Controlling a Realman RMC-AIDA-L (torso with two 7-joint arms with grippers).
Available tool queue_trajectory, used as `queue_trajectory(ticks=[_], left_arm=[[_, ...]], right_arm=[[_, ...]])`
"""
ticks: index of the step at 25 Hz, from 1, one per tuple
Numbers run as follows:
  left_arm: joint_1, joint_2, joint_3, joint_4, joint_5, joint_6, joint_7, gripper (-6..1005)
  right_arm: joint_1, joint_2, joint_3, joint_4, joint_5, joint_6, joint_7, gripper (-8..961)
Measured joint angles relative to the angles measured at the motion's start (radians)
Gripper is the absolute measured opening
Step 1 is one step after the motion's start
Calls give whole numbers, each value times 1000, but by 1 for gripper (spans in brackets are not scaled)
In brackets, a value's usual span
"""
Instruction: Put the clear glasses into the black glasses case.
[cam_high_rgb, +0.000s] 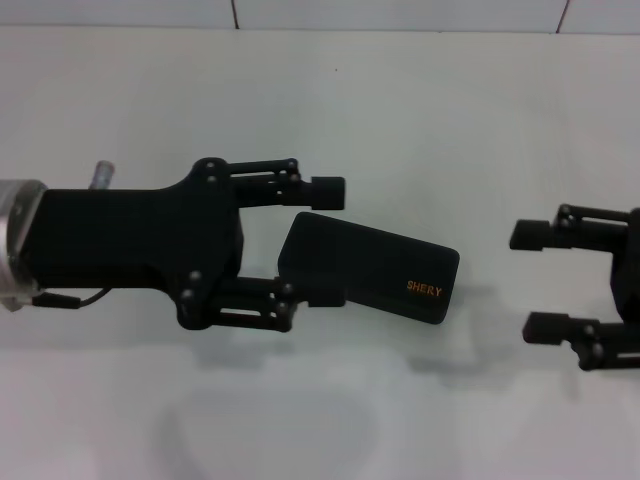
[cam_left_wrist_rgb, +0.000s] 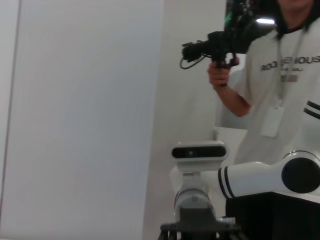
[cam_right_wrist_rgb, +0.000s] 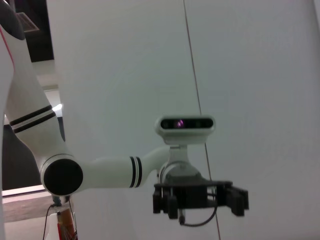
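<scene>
Black glasses case (cam_high_rgb: 375, 267) is seen shut, flat on white worktop (cam_high_rgb: 420, 110) at frame centre; left tool (cam_high_rgb: 322, 240) spread wide, high above its left end, nothing gripped; right tool (cam_high_rgb: 528, 280) open, empty, moving at right edge

Two black grippers on white arms

The left gripper (cam_high_rgb: 330, 240) is made of black blocks, thin bars and small round screws, with a silver ring and a thin black cable at 9 o'clock. Black stripes are seen on the white arm (cam_right_wrist_rgb: 100, 172).
</scene>
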Motion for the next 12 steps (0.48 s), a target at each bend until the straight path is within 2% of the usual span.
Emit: queue_trajectory(ticks=[5,12], left_arm=[[1,9,-39,-68,6,4,54,761],[11,20,-43,-129,14,7,102,757]], right_arm=[[48,8,-9,40,17,28,0,725],[116,5,-65,93,48,66,5,721]])
